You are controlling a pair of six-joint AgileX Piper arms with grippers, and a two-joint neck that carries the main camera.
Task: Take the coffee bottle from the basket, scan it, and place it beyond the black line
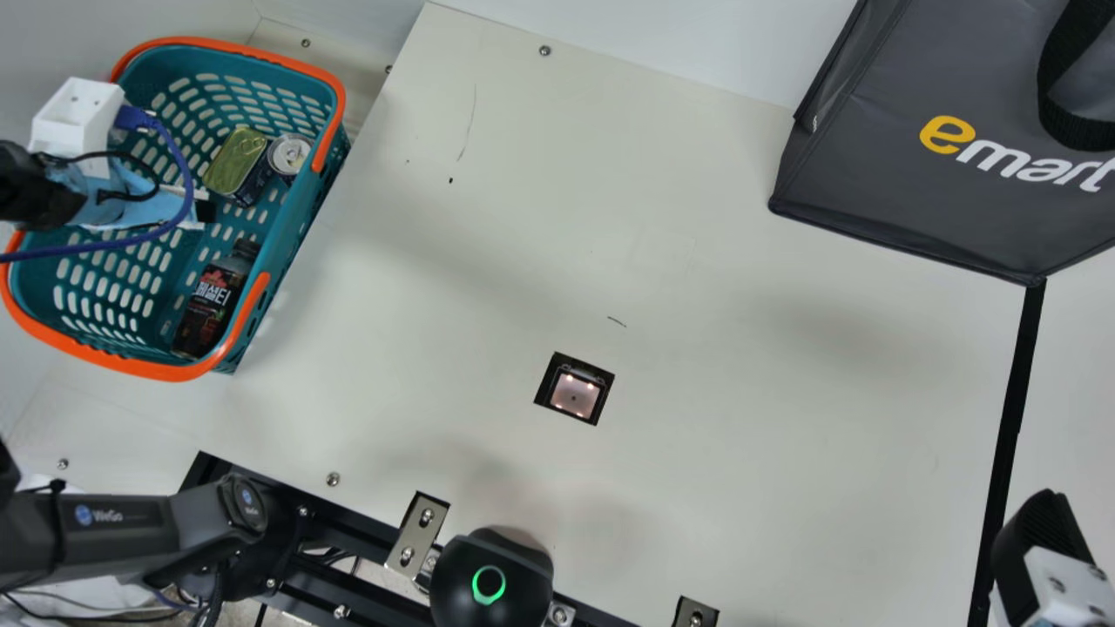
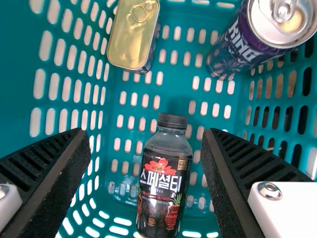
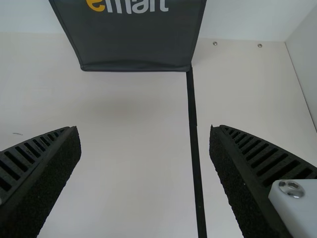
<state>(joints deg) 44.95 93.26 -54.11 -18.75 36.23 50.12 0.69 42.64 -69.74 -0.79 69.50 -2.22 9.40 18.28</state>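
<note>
In the main view my left gripper is over the basket, and my right gripper is at the lower right by the black line. The dark coffee bottle lies in the basket's near part. Seen from the left wrist, the coffee bottle shows between the parted fingers of my left gripper, farther off and not held. My right gripper stands open and holds nothing, with the black line beyond it. A lit scanner window is set into the table.
A gold-lidded tin and a drink can share the basket with the bottle. The basket's orange-rimmed walls surround them. A dark grey bag stands at the back right, its corner at the black line's far end.
</note>
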